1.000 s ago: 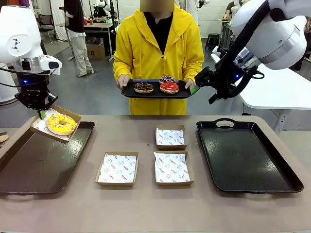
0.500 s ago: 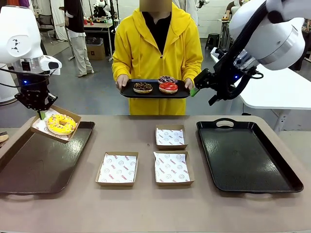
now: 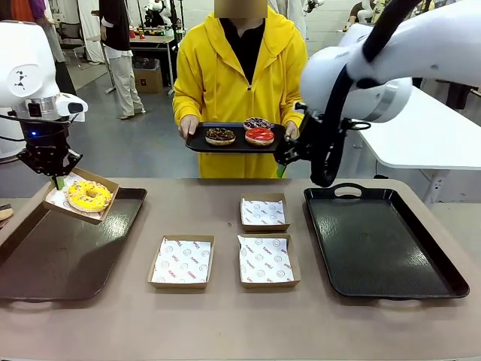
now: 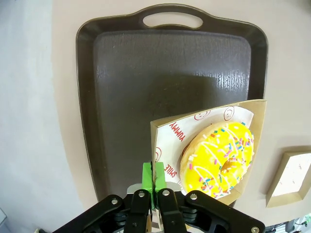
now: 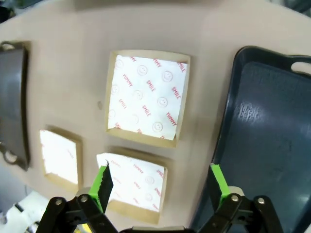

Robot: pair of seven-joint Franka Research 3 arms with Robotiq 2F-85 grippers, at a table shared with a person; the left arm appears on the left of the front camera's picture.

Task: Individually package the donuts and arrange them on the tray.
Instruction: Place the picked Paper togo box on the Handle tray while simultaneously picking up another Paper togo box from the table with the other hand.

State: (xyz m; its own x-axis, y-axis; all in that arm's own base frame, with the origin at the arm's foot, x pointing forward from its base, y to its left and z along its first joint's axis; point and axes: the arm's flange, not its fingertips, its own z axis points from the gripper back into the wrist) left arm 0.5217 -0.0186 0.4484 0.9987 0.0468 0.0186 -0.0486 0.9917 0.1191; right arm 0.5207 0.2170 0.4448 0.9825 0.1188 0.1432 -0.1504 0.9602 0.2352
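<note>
Left wrist view first: the left gripper (image 4: pixel 153 191) is seen clamped tight on the rim of a cardboard box (image 4: pixel 255 121), with the green pads pinched onto its paper-lined edge. The yellow donut (image 4: pixel 217 159) is sat inside that box, right beside the fingers. The box is held at a tilt over the corner of a dark tray (image 4: pixel 121 73), which is spread out just beyond the fingertips.

Over in the right wrist view, the right gripper (image 5: pixel 159 180) is spread wide and nothing is held between the fingers. Past the fingertips, three empty boxes (image 5: pixel 146 99) lined with printed paper are laid on the table (image 5: pixel 73 58), and a black tray (image 5: pixel 272 136) is parked off to one side of them.

From the front, that open gripper is hung in the air above the table's far edge, just under the corner of a small tray (image 3: pixel 197 144) gripped in both hands by a person (image 3: pixel 240 68). On it, close to the gripper but not touched by it, the chocolate donut (image 3: pixel 220 136), red donut (image 3: pixel 259 136) and purple donut (image 3: pixel 258 122) are lined up.
</note>
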